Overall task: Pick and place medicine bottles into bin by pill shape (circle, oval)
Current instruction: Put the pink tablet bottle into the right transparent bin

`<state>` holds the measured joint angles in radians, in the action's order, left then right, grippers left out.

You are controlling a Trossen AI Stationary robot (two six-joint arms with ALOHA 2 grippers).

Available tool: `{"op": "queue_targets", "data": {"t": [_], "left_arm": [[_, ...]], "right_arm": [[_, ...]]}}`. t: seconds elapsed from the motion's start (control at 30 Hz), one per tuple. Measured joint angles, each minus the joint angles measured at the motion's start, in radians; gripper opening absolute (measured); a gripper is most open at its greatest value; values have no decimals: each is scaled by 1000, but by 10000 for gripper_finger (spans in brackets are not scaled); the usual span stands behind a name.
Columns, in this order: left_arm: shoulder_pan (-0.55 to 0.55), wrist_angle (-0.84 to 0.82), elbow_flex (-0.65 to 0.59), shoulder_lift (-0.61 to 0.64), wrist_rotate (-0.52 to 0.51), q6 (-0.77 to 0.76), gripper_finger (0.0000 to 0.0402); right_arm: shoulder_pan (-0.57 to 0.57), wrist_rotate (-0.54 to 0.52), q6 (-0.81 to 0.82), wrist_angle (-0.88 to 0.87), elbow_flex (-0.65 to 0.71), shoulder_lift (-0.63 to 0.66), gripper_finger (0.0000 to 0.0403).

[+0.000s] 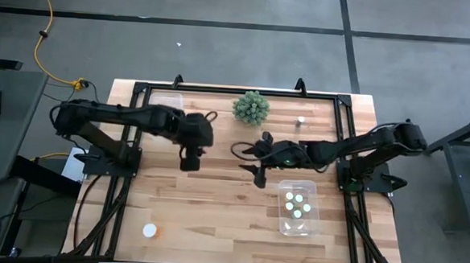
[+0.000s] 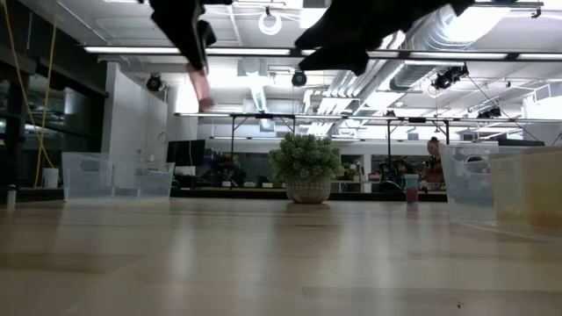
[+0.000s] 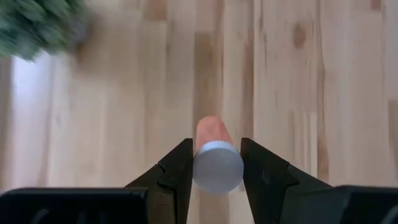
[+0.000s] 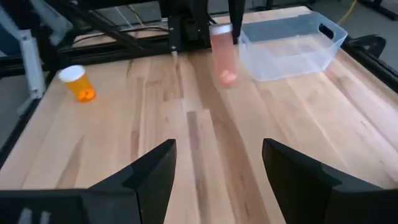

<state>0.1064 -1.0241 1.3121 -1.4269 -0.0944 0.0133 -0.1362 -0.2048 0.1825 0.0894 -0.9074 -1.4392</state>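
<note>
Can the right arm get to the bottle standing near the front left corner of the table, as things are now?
Probably not easily. The right gripper is open and empty near the table's middle, and nothing lies between it and the standing bottle. But that bottle stands on the left arm's side, a long stretch away, and the left gripper already holds another bottle.

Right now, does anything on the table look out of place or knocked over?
Nothing is spilled or damaged. One medicine bottle sits alone near the table's front left, far from the bin with the other bottles. The left gripper holds another bottle in the air.

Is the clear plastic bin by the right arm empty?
No. The clear plastic bin holds several white-capped medicine bottles, seen from above.
</note>
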Motion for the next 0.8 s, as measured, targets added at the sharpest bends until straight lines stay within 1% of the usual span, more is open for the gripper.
{"op": "queue_targets", "data": {"t": [0.13, 0.3, 0.4, 0.5, 0.6, 0.8], "left_arm": [[47, 2, 39, 0, 1, 17, 104], [71, 3, 57, 0, 10, 17, 104], [70, 11, 59, 0, 40, 17, 104], [70, 24, 59, 0, 70, -5, 104], [70, 46, 59, 0, 72, -36, 104], [70, 92, 59, 0, 103, -62, 104]], "right_arm": [[34, 8, -5, -63, -121, -84, 232], [76, 33, -7, -162, -295, -204, 232], [90, 60, -28, -210, -381, -274, 232], [92, 43, -64, -239, -455, -326, 232], [92, -1, -79, -273, -504, -361, 232], [93, 4, -78, -266, -533, -375, 232]]}}
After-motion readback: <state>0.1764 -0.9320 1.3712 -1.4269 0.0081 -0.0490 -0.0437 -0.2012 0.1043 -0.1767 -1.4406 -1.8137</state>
